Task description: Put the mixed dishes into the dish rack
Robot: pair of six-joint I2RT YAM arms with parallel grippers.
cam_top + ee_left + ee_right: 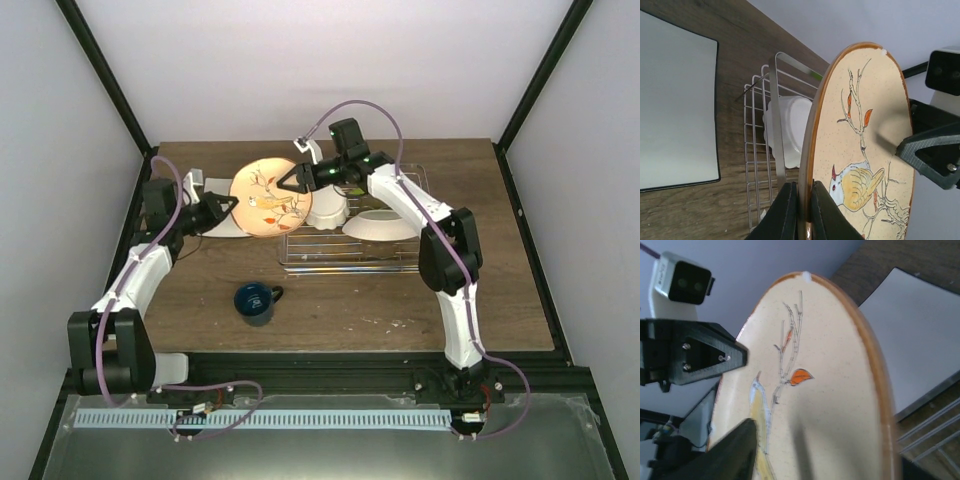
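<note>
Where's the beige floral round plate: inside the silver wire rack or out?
Out: the left hand holds the plate by its rim, in the air beside the rack.

round plate point(268, 200) at left end of dish rack point(345, 256) | bowl point(327, 210) in rack | mug point(257, 302) before rack | square plate point(675, 100) leftmost

A brown wooden desk point(400, 300) sits between plain white walls point(300, 60) with black corner bars point(108, 90). Soft, even light.

Dishes part loaded — floral plate point(268, 198) in hand
The beige floral plate is held upright just left of the silver wire rack point(330, 252). A white bowl point(328, 210) and a pale round plate point(385, 225) lean inside. The white square plate point(677, 105) lies flat outside, and the blue mug point(256, 302) sits upright — well apart.
</note>
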